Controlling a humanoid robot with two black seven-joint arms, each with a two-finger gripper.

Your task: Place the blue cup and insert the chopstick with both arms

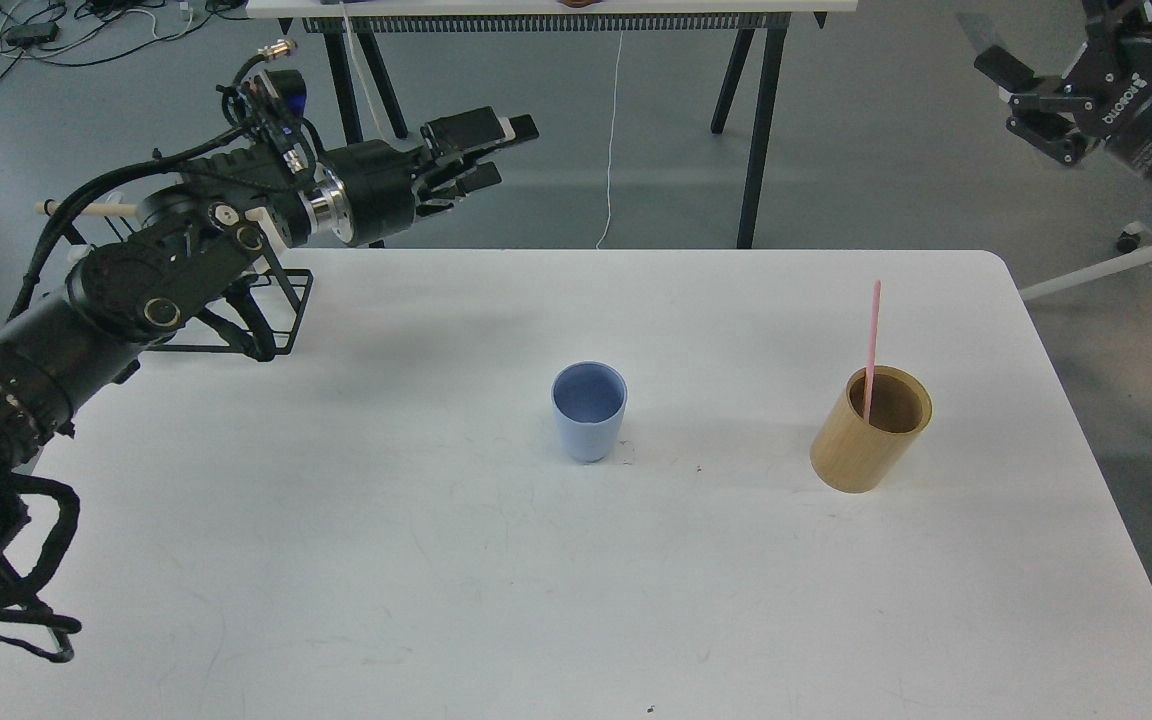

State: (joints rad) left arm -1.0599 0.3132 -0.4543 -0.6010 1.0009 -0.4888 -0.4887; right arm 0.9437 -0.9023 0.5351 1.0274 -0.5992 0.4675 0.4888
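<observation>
- Our right gripper (1036, 95) sits at the top right corner; the frame edge cuts off its arm.
- The chopstick's (872, 345) lower end is hidden inside the wooden holder (868, 432).
- Our left gripper's (491, 150) finger gap is wide.
</observation>
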